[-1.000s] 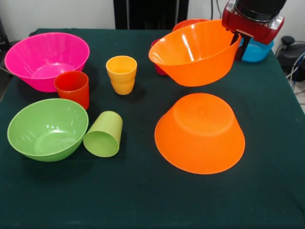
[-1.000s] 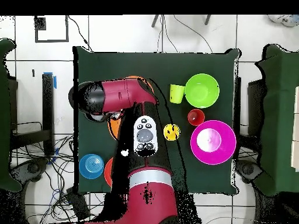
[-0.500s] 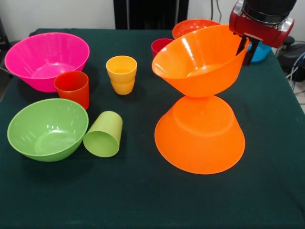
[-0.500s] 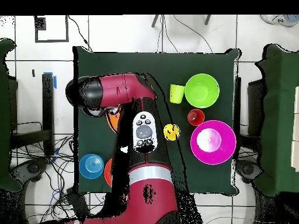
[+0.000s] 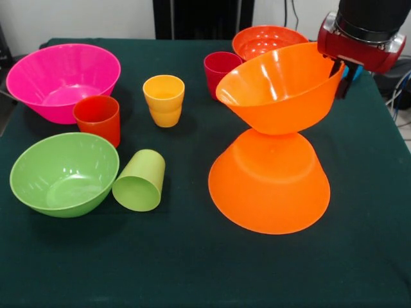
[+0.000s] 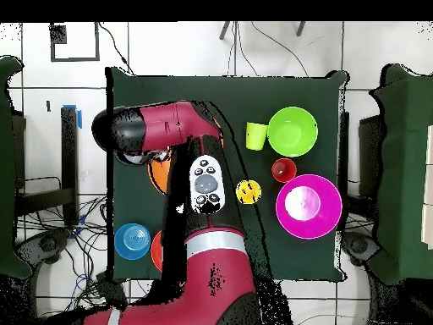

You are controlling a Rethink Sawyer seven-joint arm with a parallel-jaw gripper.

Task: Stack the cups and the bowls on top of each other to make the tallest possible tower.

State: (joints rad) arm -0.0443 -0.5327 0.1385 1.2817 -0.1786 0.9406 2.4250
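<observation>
On a dark green desk [image 5: 192, 269], six bowls and four cups are spread out, counted from left to right in the front view. At far left sits one large pink bowl [image 5: 62, 78], upright, with one red-orange cup [image 5: 97, 119] standing just in front of it. Below them rests one lime green bowl [image 5: 64, 173], upright, and beside it one lime green cup [image 5: 139, 181] lying on its side, its mouth toward the camera. One yellow-orange cup [image 5: 164, 100] stands upright near the centre. Farther back, one magenta-red cup [image 5: 220, 69] stands near one round red-orange bowl [image 5: 263, 41]. To the right, two large orange bowls form the tower: the lower orange bowl [image 5: 270, 183] lies upside down on the desk, and the upper orange bowl [image 5: 279, 90] sits right way up on its base, tilted, its rim higher on the right. The gripper [image 5: 343, 72] comes down at upper right, its jaws pinching that raised rim. A sliver of one small blue bowl [image 5: 355, 69] shows behind the gripper; the overhead view shows it whole [image 6: 133, 241], right beside the red-orange bowl. From overhead the red arm [image 6: 169, 127] covers most of the tower.
</observation>
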